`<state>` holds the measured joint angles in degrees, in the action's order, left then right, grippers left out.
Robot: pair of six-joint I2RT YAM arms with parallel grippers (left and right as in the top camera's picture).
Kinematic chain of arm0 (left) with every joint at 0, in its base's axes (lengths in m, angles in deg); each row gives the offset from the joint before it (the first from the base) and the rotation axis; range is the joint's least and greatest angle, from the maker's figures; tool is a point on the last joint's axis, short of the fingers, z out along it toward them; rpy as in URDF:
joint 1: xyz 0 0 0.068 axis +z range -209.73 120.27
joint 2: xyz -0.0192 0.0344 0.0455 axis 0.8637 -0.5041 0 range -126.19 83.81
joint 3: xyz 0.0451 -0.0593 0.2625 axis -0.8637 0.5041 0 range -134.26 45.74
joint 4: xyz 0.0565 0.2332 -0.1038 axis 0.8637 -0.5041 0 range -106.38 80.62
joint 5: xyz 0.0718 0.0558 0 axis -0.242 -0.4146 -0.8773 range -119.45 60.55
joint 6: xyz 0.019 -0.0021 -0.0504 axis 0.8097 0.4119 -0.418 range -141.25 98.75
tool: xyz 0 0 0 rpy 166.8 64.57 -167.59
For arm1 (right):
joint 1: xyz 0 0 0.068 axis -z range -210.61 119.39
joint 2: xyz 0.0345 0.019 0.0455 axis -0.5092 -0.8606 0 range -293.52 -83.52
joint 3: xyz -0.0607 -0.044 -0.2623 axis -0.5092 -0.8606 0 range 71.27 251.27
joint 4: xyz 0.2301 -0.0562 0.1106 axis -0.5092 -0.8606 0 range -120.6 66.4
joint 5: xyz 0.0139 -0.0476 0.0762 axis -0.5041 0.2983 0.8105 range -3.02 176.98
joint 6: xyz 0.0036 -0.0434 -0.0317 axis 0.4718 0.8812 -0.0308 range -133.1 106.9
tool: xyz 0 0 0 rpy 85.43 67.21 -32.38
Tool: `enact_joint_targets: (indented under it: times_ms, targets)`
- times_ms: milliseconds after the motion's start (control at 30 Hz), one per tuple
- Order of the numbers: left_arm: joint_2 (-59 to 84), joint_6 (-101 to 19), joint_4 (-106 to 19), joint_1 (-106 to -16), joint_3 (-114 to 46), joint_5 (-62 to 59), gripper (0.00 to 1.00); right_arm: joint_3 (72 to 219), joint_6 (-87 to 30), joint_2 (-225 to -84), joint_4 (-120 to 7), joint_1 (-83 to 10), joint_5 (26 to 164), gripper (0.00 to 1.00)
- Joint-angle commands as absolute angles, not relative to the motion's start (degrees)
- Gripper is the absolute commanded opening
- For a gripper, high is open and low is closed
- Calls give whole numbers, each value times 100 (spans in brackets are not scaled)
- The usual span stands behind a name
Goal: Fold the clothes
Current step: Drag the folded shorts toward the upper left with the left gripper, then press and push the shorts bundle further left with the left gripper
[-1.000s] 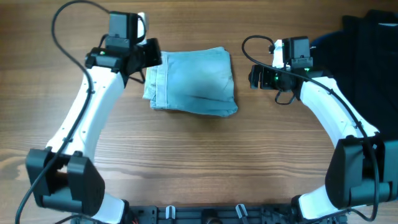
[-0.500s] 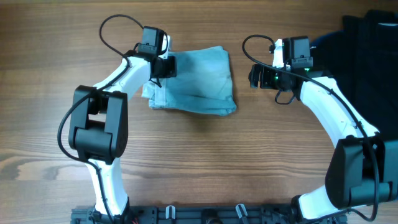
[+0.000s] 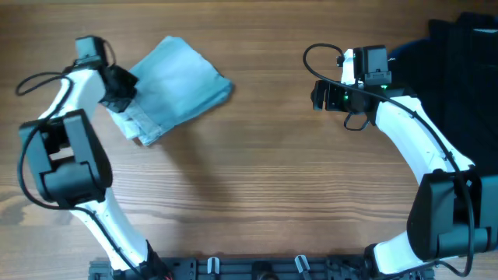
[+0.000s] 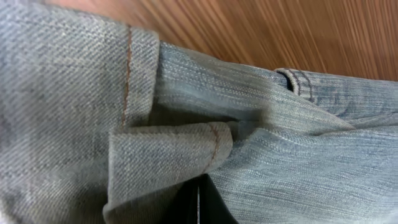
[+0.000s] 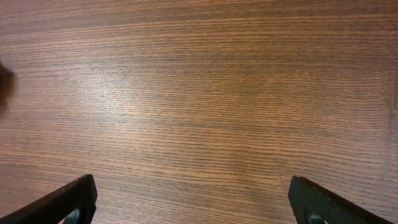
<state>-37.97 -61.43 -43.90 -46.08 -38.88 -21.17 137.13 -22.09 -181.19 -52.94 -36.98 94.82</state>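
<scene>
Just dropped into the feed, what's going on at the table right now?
The left gripper is shut on the edge of the folded denim shorts, which lie skewed at the far left of the table. The right gripper is open over bare wood, holding nothing. Dark garments sit at the right edge.

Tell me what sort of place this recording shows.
Probably a robotics lab bench for cloth-folding trials, not a home: a left arm and right arm mounted along one edge of a wood-grain table, a folded pair of denim shorts on it, and dark garments piled at its side.
</scene>
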Motion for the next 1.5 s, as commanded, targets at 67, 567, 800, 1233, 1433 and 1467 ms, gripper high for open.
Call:
enact_joint_targets:
  times_ms: [67,567,800,1233,1433,1467]
  targets:
    - [-3272,-5295,-4314,-3898,-3597,-2461,4,13805,-2266,-18191,-5275,-3674,9460,100]
    - [-2064,-2845,-5018,-5600,-3595,-2194,4,13805,-2266,-18191,-5277,-3674,9460,100]
    - [-3169,-2806,-5088,-5801,-3591,-1811,4,13805,-2266,-18191,-5275,-3674,9460,100]
    - [-2735,-3108,-5151,-5804,-3975,-1682,7,13805,-2266,-18191,-5275,-3674,9460,100]
    - [-2138,-2887,-5857,-5911,-3938,-1748,4,13805,-2264,-18191,-5277,-3674,9460,100]
    - [-2164,-2786,-5877,-5961,-3857,-1748,4,13805,-2266,-18191,-5275,-3674,9460,100]
